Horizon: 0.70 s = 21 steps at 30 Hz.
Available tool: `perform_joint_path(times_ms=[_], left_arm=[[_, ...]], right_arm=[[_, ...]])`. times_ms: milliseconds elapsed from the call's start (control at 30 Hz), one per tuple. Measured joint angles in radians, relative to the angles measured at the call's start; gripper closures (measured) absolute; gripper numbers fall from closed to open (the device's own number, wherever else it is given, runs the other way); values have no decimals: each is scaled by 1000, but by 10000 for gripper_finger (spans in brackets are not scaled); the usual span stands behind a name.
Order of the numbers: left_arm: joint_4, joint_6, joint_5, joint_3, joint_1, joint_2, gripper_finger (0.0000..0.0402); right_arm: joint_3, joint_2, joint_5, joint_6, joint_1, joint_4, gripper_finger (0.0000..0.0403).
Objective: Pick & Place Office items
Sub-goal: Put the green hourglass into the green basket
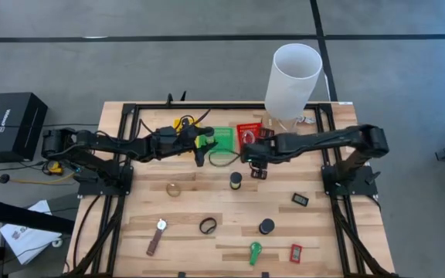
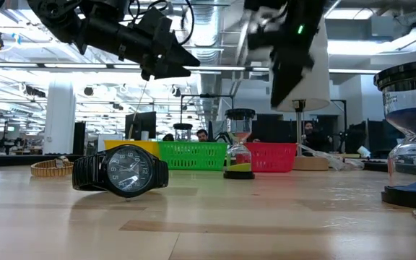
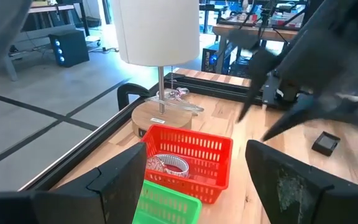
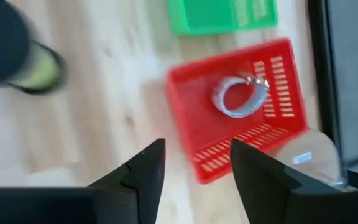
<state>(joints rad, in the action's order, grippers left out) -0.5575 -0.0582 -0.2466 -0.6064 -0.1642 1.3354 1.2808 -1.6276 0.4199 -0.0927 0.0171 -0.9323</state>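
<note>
We see the right gripper [image 4: 194, 163] hanging above the table just beside the red tray [image 4: 191, 134], its fingers spread with nothing between them. Inside that tray lies a silver watch band [image 4: 241, 96], ahead of the fingertips and clear of them. The left gripper [image 3: 194, 180] hovers over the green tray [image 1: 224, 139], fingers wide apart and empty.

On the wooden table [image 1: 191, 208] the other office items lie scattered: a black wristwatch [image 2: 120, 172], a small sand timer with a yellow-green base [image 2: 238, 153], a green clip [image 1: 255, 251], a red rectangle [image 1: 295, 252] and a brown strap [image 1: 157, 236]. A tall white lamp [image 1: 292, 73] stands at the back edge. Beyond the table we see an open office with people seated at desks.
</note>
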Motion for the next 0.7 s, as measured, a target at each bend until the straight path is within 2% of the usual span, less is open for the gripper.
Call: perform_joint_path(times_ms=[200,367,433,600,700], left_arm=[[1,0,0,0,0,0,133],[2,0,0,0,0,0,133],[2,0,0,0,0,0,133],[2,0,0,0,0,0,133],[1,0,0,0,0,0,133]], right_arm=[[-89,190,-19,-31,71,59,237],[-282,363,-86,-7,124,269,237],[-379,428,-161,62,142,397,237],[-600,520,-448,212,162,800,238],[-682,529,-513,273,153,954,238]])
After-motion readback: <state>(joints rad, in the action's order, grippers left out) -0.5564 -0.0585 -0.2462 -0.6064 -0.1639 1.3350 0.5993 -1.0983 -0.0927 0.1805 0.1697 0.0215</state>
